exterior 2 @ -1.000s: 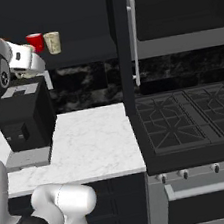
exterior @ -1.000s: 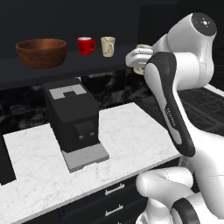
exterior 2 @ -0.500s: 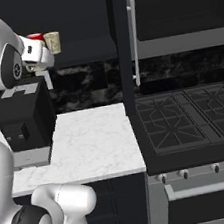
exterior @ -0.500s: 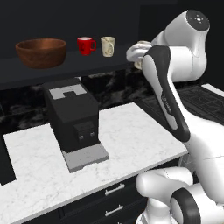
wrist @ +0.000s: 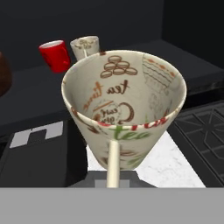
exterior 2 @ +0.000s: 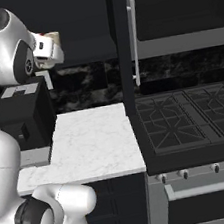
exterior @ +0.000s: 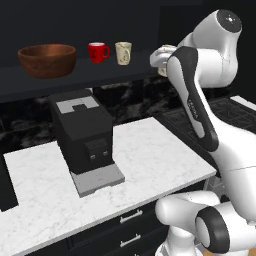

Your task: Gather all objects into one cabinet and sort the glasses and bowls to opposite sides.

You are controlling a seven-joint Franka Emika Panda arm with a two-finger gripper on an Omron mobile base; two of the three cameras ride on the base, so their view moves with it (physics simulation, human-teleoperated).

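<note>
My gripper (exterior: 159, 61) is shut on a cream mug with brown lettering (wrist: 124, 109), held at the height of the dark cabinet shelf (exterior: 80, 80), in front of it. On the shelf stand the brown wooden bowl (exterior: 47, 59) at the left, then the red mug (exterior: 98, 52) and the other cream mug (exterior: 123, 52). In the hand view the red mug (wrist: 54, 54) and the cream mug (wrist: 85, 46) sit beyond the held mug, whose body hides my fingertips. The cabinet's tall door (exterior 2: 124, 46) with its white bar handle (exterior 2: 135, 37) stands open to the right.
A black coffee machine (exterior: 82, 132) stands on the white marble counter (exterior: 150, 160) below the shelf. A black stove (exterior 2: 191, 123) adjoins the counter on the right. My own upper arm (exterior: 192, 100) rises between the counter and the shelf's right end.
The arm has swung upward and carried the held cream mug a little closer to the shelf's right end. The bowl and the two shelved mugs have not moved.
</note>
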